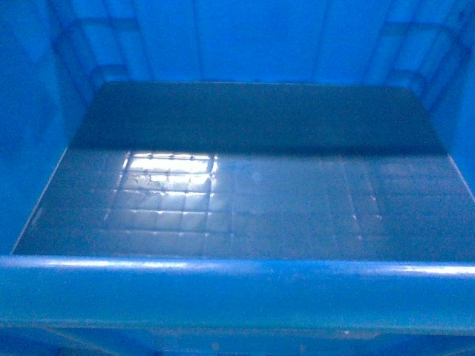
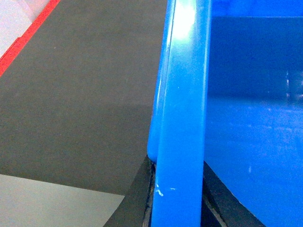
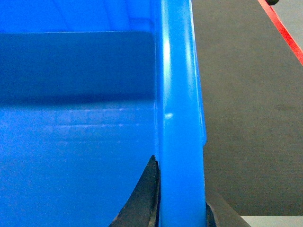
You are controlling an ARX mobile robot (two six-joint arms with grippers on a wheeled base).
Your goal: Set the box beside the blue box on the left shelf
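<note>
Two hands bear on one box (image 1: 245, 193), and the landmark throughout is its thick rolled rim. To the left of the box, the left hand (image 2: 177, 208) is closed over the left rim, one dark finger showing outside the rim and one inside against the wall; below and left of that rim lies grey floor (image 2: 75, 104) with a red line (image 2: 28, 42) at the far corner. Across the middle, the head view is filled by the box interior: smooth floor with a window-like reflection, ribbed far wall, near rim running across the bottom of view, so the long axis lies crosswise between the hands and the box sits directly ahead of the robot, close in. To the right, the right hand (image 3: 182, 213) straddles the right rim likewise, fingers either side, gripping it; grey floor and another red line (image 3: 284, 30) lie beyond. Judgement: both hands are equally engaged, so the coming move depends on carrying level. Hidden: the left shelf, the other blue box, and the box underside; whether the box is lifted cannot be told.
</note>
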